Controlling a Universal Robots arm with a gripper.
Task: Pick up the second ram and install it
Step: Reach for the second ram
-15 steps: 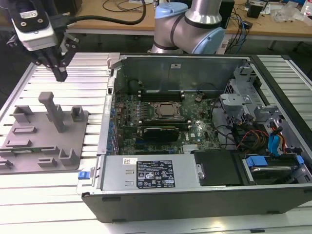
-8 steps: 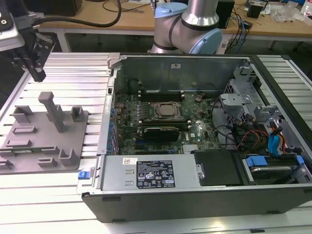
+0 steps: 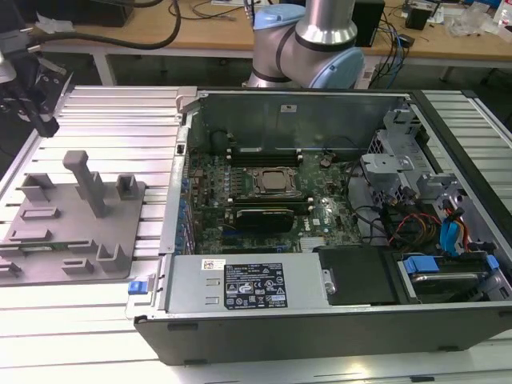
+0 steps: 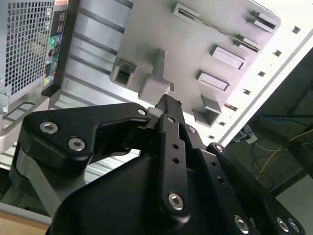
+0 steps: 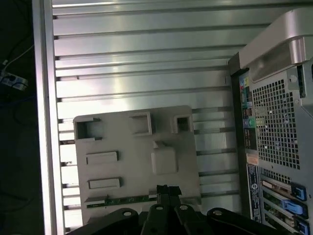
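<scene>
– Exterior view first: where was the arm?

– Its silver-and-blue arm base (image 3: 308,32) stood behind the open black computer case (image 3: 320,344). The black gripper (image 3: 46,120) hung at the exterior view's left, above the ribbed aluminium table (image 3: 112,120). It was well apart from the case and clear of the flat grey plastic holder tray (image 3: 80,228).

– And the second ram?

– In the first wrist view the second ram (image 5: 129,199), a long, narrow green circuit-board stick, sat in a slot along one edge of the tray (image 5: 112,142). Its long axis ran parallel to the table's ribs, with one end toward the case.

– How did the tool stand?

– In both wrist views the gripper (image 5: 168,190) (image 4: 168,100) looked closed. Its fingertips (image 5: 163,192) met with nothing between them, held above the tray and not touching the stick.
</scene>
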